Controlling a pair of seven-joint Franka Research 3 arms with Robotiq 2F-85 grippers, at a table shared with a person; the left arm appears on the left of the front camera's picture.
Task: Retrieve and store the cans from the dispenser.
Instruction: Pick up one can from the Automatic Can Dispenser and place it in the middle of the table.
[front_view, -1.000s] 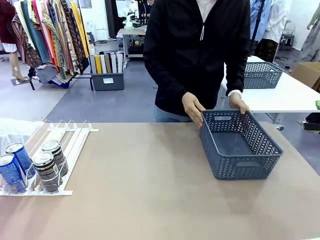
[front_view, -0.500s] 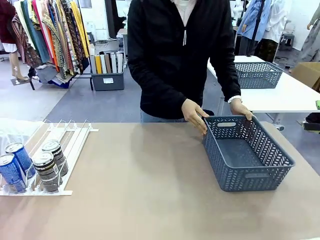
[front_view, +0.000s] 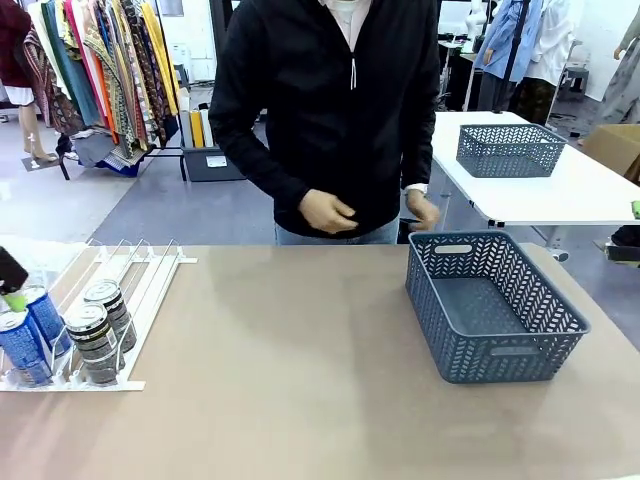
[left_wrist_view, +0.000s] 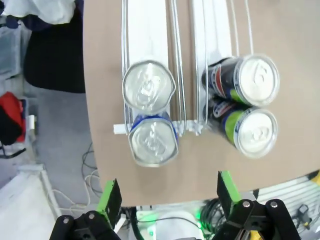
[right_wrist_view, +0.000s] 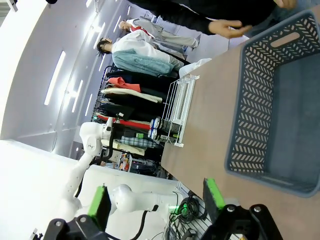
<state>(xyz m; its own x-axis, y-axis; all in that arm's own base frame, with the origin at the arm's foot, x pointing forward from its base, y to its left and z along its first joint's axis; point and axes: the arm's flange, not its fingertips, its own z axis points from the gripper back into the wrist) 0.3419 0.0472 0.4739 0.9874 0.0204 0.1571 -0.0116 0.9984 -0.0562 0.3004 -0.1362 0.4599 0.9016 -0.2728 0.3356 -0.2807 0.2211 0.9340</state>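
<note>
risk: left tool (left_wrist_view: 169, 197), spread wide and empty, hangs over two touching blue cans (left_wrist_view: 152, 145) at the dispenser (left_wrist_view: 150, 30) front; a skewed descent could snag a rail (left_wrist_view: 178, 60) or topple the rear can (left_wrist_view: 149, 86).

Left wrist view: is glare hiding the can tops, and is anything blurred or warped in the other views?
Left wrist view: the can tops shine bright but their tabs are legible; the table edge curves from the wide lens. Front view: the person's hands look slightly motion-blurred, the basket sharp. Right wrist view: rolled sideways, ceiling lights blown out.
</note>
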